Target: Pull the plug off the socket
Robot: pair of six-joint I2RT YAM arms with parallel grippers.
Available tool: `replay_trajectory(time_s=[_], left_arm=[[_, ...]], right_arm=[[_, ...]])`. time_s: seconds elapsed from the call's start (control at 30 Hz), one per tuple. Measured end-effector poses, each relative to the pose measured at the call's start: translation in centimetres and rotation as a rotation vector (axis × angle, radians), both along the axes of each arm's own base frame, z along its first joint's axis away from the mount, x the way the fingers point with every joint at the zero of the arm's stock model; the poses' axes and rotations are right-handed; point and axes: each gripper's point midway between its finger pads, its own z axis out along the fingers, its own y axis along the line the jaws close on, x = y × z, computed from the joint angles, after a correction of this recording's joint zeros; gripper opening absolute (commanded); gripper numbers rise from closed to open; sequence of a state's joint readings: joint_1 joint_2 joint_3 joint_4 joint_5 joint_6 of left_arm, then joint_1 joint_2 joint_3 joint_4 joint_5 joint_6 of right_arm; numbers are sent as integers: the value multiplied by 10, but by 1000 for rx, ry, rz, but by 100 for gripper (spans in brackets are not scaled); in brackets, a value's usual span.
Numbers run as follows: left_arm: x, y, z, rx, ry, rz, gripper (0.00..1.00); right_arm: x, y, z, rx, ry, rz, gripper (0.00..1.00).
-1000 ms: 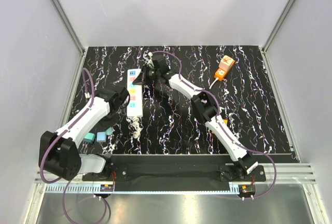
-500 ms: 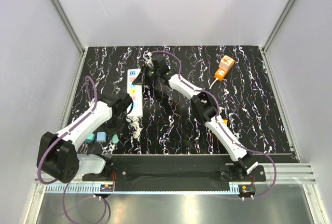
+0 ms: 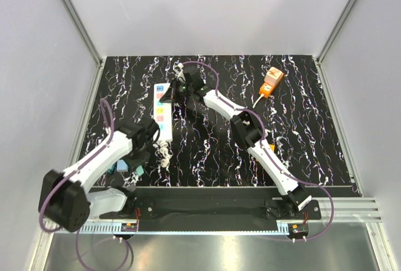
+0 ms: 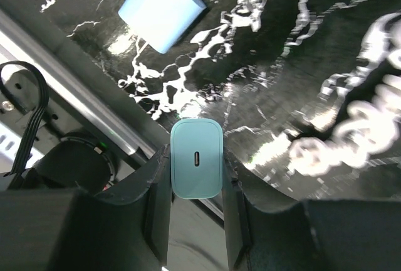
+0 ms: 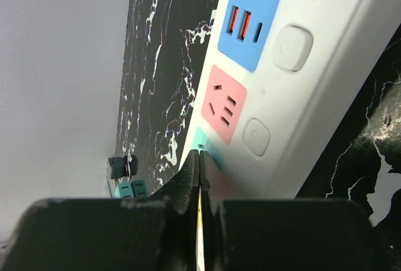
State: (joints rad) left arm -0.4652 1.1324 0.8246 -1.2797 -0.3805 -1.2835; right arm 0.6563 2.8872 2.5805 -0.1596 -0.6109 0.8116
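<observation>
The plug [image 4: 196, 169], a small teal block with a slot in its end face, sits clamped between the fingers of my left gripper [image 4: 195, 154], above the table near its front edge. In the top view my left gripper [image 3: 139, 158] is below the near end of the socket [image 3: 163, 113], a long white strip with coloured outlet squares. My right gripper [image 3: 168, 95] is shut, its tips [image 5: 200, 153] resting on the teal square of the socket [image 5: 301, 95], beside the pink and blue squares.
Another pale blue plug [image 4: 161, 9] lies loose on the black marbled table [image 3: 213, 145]. Teal blocks [image 3: 119, 167] lie by the left front edge. A coiled cord [image 3: 164, 153] trails from the strip's near end. An orange box [image 3: 271, 81] is at the back right.
My left arm has swung from beside the socket toward the near edge of the table, carrying the plug. The right arm has stayed on the socket.
</observation>
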Motion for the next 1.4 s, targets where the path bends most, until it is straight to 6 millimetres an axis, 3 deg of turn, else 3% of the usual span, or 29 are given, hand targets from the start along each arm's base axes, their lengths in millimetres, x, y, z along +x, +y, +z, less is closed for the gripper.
replay_trajectory(time_s=[0.1,0.47,0.53,0.63,0.73,0.83,1.23,1.4], left_arm=[[0,1,-10,38,67,-2,8],[29,-3,-14,120,121,-31,15],[29,-3,-18,130,138,-31,24],[28,-3,-20,138,153,-30,29],[29,-2,-22,146,161,-29,46],[30,-1,-23,148,156,-18,55],[31,7,-28,162,159,5,57],[32,7,-25,159,144,0,67]], right_arm=[[0,0,0,0,1,0,0],[0,0,1,-2,4,0,0],[0,0,1,-2,5,1,0],[0,0,1,0,9,1,0],[0,0,1,1,12,0,0],[0,0,0,2,16,-1,0],[0,0,1,4,21,0,0],[-1,0,1,5,24,0,0]])
